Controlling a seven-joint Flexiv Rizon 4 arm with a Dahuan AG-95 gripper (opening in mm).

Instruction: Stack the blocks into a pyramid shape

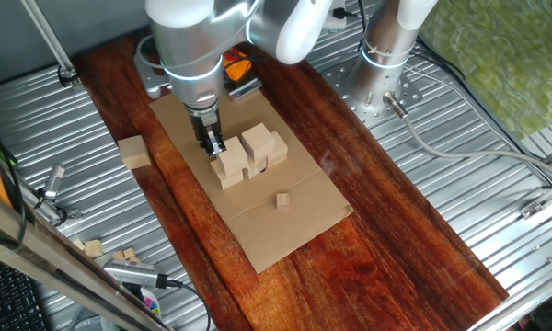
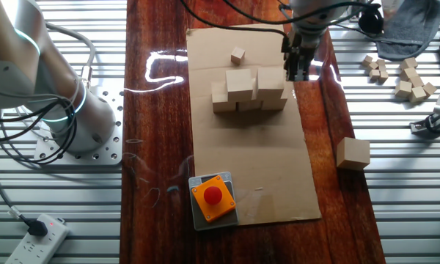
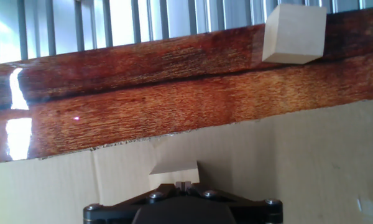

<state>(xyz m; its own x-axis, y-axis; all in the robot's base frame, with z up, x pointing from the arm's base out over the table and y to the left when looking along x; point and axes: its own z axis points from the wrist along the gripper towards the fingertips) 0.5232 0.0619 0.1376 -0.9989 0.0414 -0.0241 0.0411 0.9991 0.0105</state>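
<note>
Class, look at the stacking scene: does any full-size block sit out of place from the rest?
Yes. One wooden block lies alone at the wooden table's edge, off the cardboard sheet, apart from the partly built pyramid. A tiny cube sits loose nearby.

A dark wooden tabletop (image 2: 161, 110) carries a cardboard sheet (image 2: 271, 169). One loose block (image 2: 352, 153) sits on the bare wood just beside the sheet. The stacked blocks (image 2: 249, 89), a tiny cube (image 2: 238, 55) and an emergency-stop button (image 2: 212, 198) rest on the cardboard.

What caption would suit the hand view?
Pincer above a pale block on cardboard, another wooden block waiting beyond.
</note>
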